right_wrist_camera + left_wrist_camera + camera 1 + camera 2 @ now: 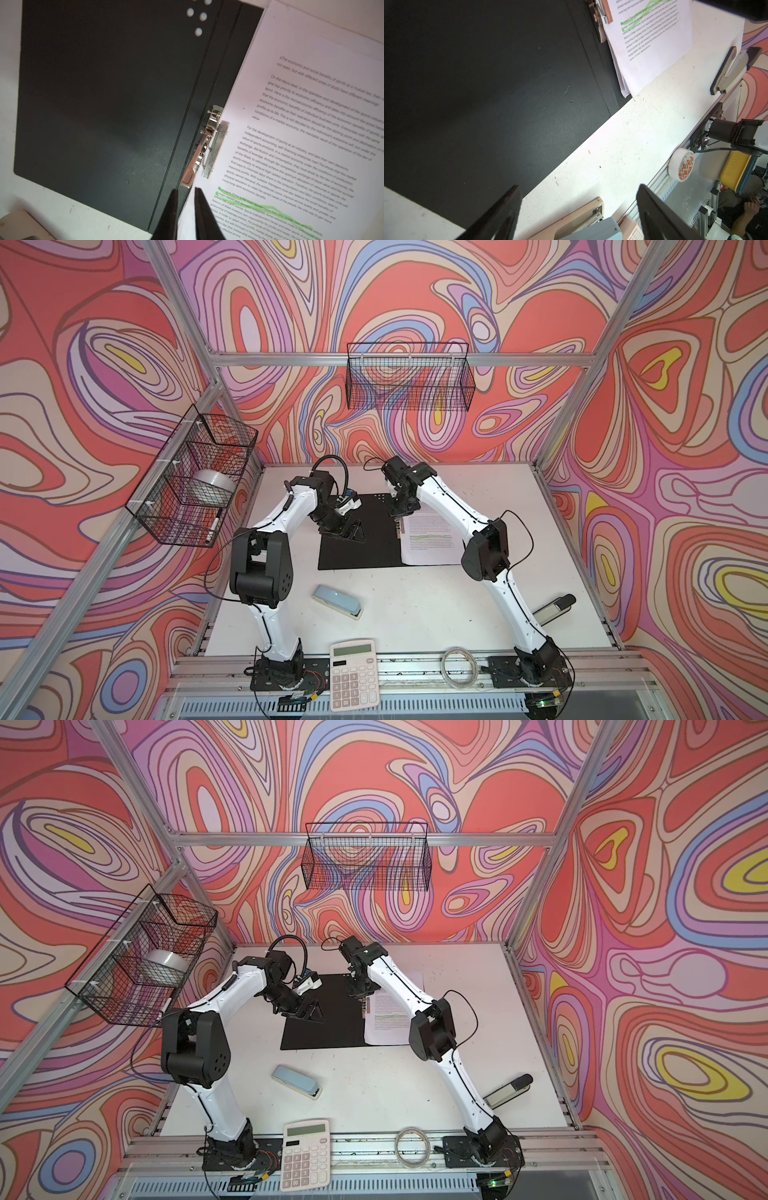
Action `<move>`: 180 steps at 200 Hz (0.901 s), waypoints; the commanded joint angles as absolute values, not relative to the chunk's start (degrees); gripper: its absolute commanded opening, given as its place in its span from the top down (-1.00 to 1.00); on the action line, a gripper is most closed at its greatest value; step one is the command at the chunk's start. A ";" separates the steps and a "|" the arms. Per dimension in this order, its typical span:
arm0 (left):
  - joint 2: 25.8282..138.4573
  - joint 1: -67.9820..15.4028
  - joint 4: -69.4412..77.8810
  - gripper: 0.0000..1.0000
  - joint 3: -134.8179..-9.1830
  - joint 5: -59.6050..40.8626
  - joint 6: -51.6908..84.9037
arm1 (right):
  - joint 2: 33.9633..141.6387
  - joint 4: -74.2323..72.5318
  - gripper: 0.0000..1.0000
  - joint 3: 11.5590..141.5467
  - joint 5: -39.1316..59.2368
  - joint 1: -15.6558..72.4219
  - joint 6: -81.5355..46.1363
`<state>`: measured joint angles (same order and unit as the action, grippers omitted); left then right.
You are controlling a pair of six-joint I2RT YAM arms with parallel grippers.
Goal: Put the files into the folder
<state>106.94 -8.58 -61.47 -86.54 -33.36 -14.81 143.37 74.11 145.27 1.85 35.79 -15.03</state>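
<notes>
Calculator (354, 676), near edge, white table (415, 614); swirl-patterned walls (124, 323).
Folder (365, 539) open far centre, files (432, 535) on its right half, part hidden by my right arm (449, 506); left gripper (579, 187) agape, right gripper (186, 190) nearly together, empty.

Top views are bright with bowed edges; wrist views show the folder (488, 93) dim and shadowed.
</notes>
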 commanded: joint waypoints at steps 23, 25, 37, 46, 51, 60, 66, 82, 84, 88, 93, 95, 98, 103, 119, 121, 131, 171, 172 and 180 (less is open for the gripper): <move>105.39 -8.44 -61.88 -0.74 -85.27 -33.24 -15.86 | 145.49 75.23 0.69 144.66 0.60 35.78 -14.24; 105.38 -8.44 -61.88 -0.74 -85.21 -33.23 -15.88 | 145.47 75.23 0.69 144.67 0.59 35.77 -14.19; 105.43 -8.44 -61.87 -0.74 -85.17 -33.28 -15.91 | 145.62 75.23 0.70 144.67 0.55 35.77 -14.24; 105.38 -8.44 -61.83 -0.74 -85.12 -33.31 -16.01 | 145.70 75.32 0.69 144.76 0.68 35.77 -14.15; 105.37 -8.44 -61.79 -0.74 -85.08 -33.31 -16.00 | 145.77 75.30 0.69 144.88 0.63 35.77 -14.15; 105.33 -8.43 -61.79 -0.73 -85.16 -33.23 -16.02 | 145.72 75.32 0.69 144.84 0.63 35.82 -14.02; 105.36 -8.42 -61.79 -0.73 -85.16 -33.17 -16.03 | 145.82 75.32 0.69 144.92 0.69 35.77 -14.06; 105.31 -8.44 -61.79 -0.73 -85.17 -33.30 -16.09 | 145.95 75.32 0.70 145.02 0.95 35.68 -14.06; 105.28 -8.44 -61.74 -0.73 -85.17 -33.31 -16.13 | 145.93 75.30 0.69 145.06 1.01 35.68 -14.06; 105.27 -8.44 -61.71 -0.73 -85.17 -33.31 -16.09 | 145.90 75.25 0.70 145.10 1.07 35.68 -14.06; 105.26 -8.44 -61.70 -0.73 -85.10 -33.29 -16.15 | 145.90 75.24 0.69 145.10 1.20 35.68 -14.10; 105.28 -8.44 -61.70 -0.73 -85.08 -33.31 -16.10 | 145.90 75.23 0.70 145.11 1.16 35.68 -14.12; 105.23 -8.44 -61.70 -0.73 -85.08 -33.31 -16.11 | 145.94 75.23 0.70 145.11 1.14 35.68 -14.07; 105.28 -8.44 -61.70 -0.73 -85.03 -33.26 -16.11 | 145.98 75.23 0.69 145.11 1.14 35.68 -14.02; 105.37 -8.44 -61.70 -0.73 -84.98 -33.20 -16.17 | 146.22 75.39 0.69 145.11 1.24 35.60 -14.06; 105.38 -8.44 -61.70 -0.73 -84.99 -33.17 -16.17 | 146.27 75.45 0.69 145.11 1.30 35.60 -14.06; 105.38 -8.44 -61.78 -0.73 -84.99 -33.07 -16.25 | 146.36 75.66 0.70 145.15 1.23 35.60 -14.04; 105.37 -8.44 -61.61 -0.73 -84.99 -33.08 -16.27 | 146.32 76.10 0.70 145.02 0.93 35.52 -13.50; 105.37 -8.44 -61.61 -0.73 -84.99 -33.11 -16.27 | 146.29 76.11 0.70 145.06 0.90 35.51 -13.52; 105.52 -8.44 -61.67 -0.73 -85.08 -33.11 -16.21 | 146.49 76.37 0.70 145.19 0.84 35.44 -13.53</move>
